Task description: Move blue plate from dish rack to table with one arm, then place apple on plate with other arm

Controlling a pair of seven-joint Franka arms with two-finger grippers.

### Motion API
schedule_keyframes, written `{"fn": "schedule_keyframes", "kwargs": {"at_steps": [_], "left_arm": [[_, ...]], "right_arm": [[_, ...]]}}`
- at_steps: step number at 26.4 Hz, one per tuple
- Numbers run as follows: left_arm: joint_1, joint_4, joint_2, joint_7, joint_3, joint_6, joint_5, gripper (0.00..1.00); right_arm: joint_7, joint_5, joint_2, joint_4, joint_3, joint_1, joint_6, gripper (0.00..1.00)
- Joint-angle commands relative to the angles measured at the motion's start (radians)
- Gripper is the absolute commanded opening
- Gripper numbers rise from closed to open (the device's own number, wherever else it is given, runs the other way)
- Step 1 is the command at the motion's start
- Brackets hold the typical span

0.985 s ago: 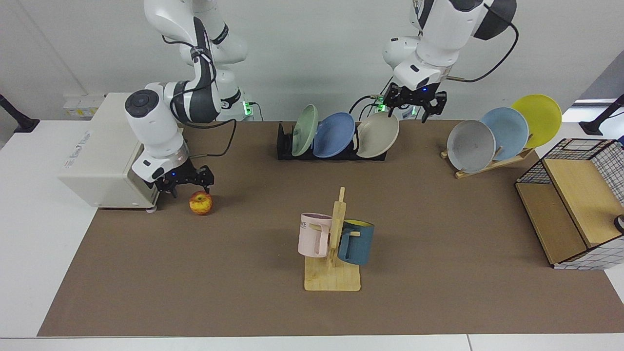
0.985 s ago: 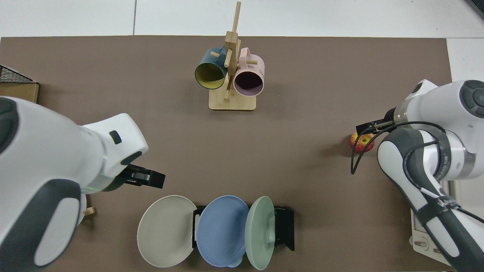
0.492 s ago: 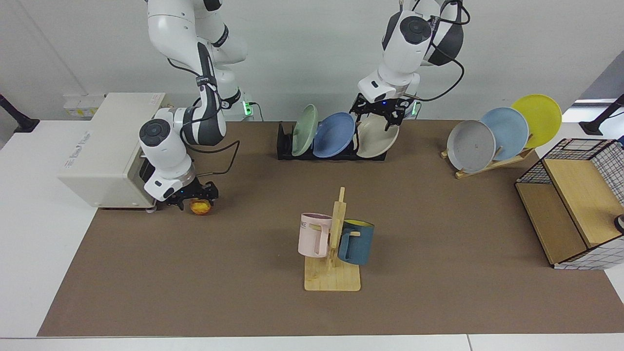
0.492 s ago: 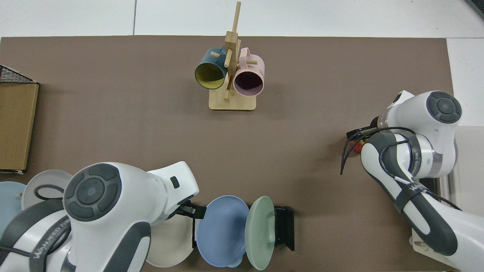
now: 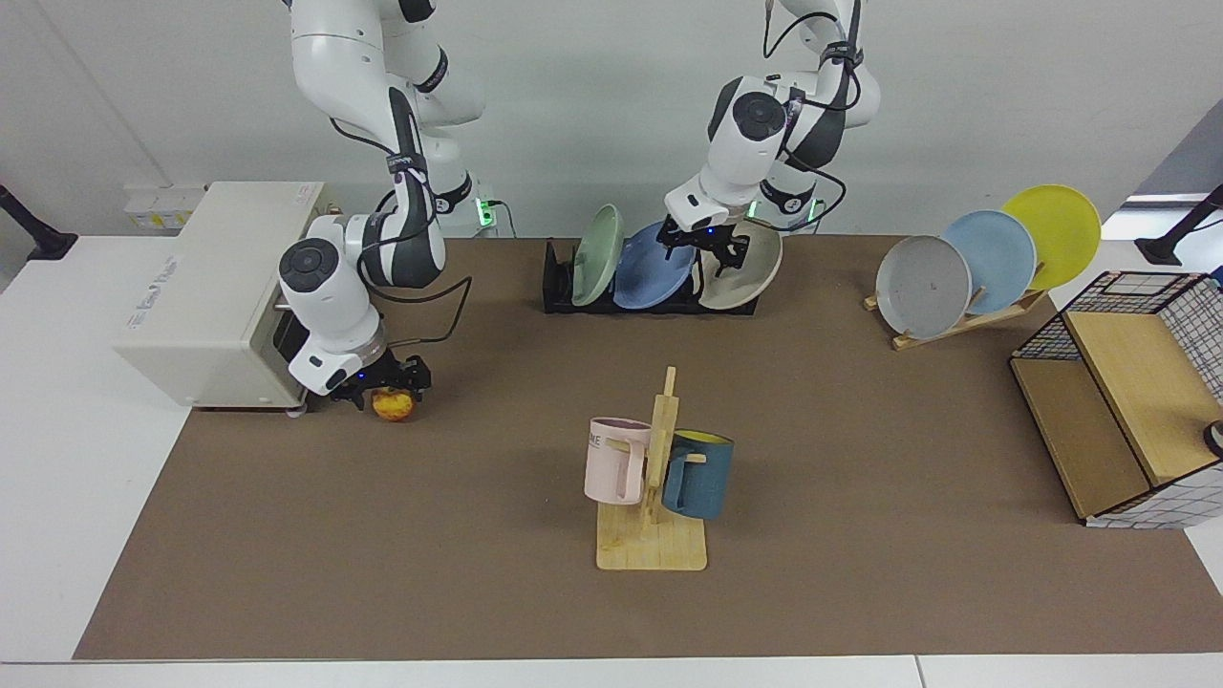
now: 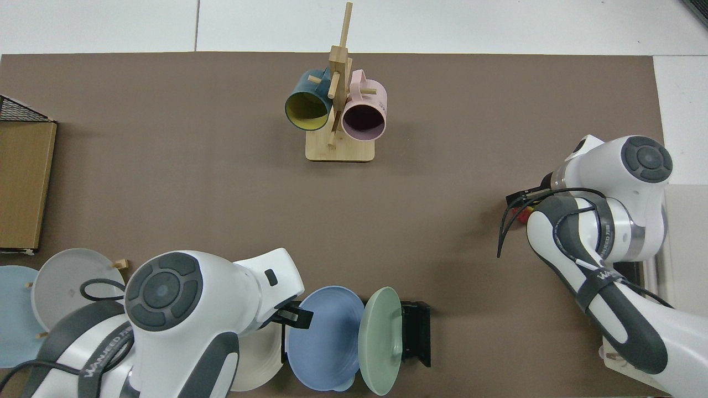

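At the near edge of the brown surface (image 5: 860, 592) nothing stands; the first thing in from it is a wooden mug tree (image 5: 655, 497) carrying a pink mug (image 5: 615, 460) and a dark blue mug (image 5: 698, 474). Farther back, toward the right arm's side, the apple (image 5: 393, 405) rests on the surface just beside a white box (image 5: 205, 287), and the right gripper (image 5: 387, 378) sits low over it, its jaws down on either side of the fruit; whether they are clenched on it or merely straddling it cannot be told from either view. At the far edge the blue plate (image 5: 653, 266) stands on edge in the black dish rack (image 5: 564, 287), between a green plate (image 5: 597, 254) and a beige plate (image 5: 741, 268), its face leaning toward the beige one. The left gripper (image 5: 705, 247) is at the upper rim of the blue plate on the beige plate's side; the top view shows a dark finger reaching the rim (image 6: 301, 316), yet the jaws have not closed there. That arm is plainly the nearer one to the plate, and the lift, as I judge it, must go up along the plate's own plane to clear its neighbours. A wooden rack (image 5: 965, 320) with three more plates stands apart.
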Motion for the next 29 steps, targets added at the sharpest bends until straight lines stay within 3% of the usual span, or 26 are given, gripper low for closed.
{"fn": "schedule_keyframes", "kwargs": {"at_steps": [1,6,7,8,9,10,12,14,16,20,23,29], "left_arm": [[-0.002,-0.031,-0.025,0.000,-0.020,0.031,-0.027,1.00],[-0.002,-0.034,-0.023,-0.008,-0.025,0.037,-0.030,0.93],[-0.002,-0.034,-0.023,-0.015,-0.028,0.037,-0.028,0.89],[-0.002,-0.034,-0.023,-0.026,-0.031,0.037,-0.028,0.75],[-0.002,-0.033,-0.023,-0.043,-0.034,0.037,-0.028,0.51],[-0.002,-0.033,-0.023,-0.060,-0.040,0.037,-0.028,0.32],[-0.002,-0.033,-0.023,-0.066,-0.043,0.034,-0.028,0.15],[-0.002,-0.031,-0.023,-0.072,-0.045,0.033,-0.028,0.10],[-0.002,-0.031,-0.023,-0.072,-0.045,0.028,-0.028,0.07],[0.001,-0.018,-0.014,-0.060,-0.045,0.017,-0.025,0.00],[0.011,0.018,-0.011,-0.055,-0.042,0.000,-0.013,0.00],[0.028,0.134,-0.009,-0.023,0.024,-0.130,-0.005,0.00]], "right_arm": [[-0.035,0.016,-0.002,-0.022,0.002,-0.004,0.032,1.00],[-0.047,0.016,0.001,-0.025,0.002,-0.007,0.035,0.99],[-0.047,0.016,0.001,-0.026,0.002,-0.005,0.038,0.97],[-0.047,0.016,0.001,-0.029,0.002,-0.004,0.044,0.93],[-0.047,0.016,-0.001,-0.034,0.002,-0.002,0.049,0.84],[-0.049,0.014,-0.001,-0.037,0.002,-0.001,0.055,0.66],[-0.055,0.013,-0.001,-0.037,0.002,0.005,0.055,0.23],[-0.055,0.013,-0.002,-0.036,0.002,0.012,0.054,0.01],[-0.050,0.013,-0.010,-0.023,0.002,0.013,0.055,0.00],[-0.040,0.014,-0.021,0.064,0.004,0.035,-0.040,0.00],[-0.012,0.016,-0.033,0.135,0.004,0.028,-0.116,0.00],[0.084,0.014,-0.087,0.173,0.002,0.031,-0.166,0.00]]}}
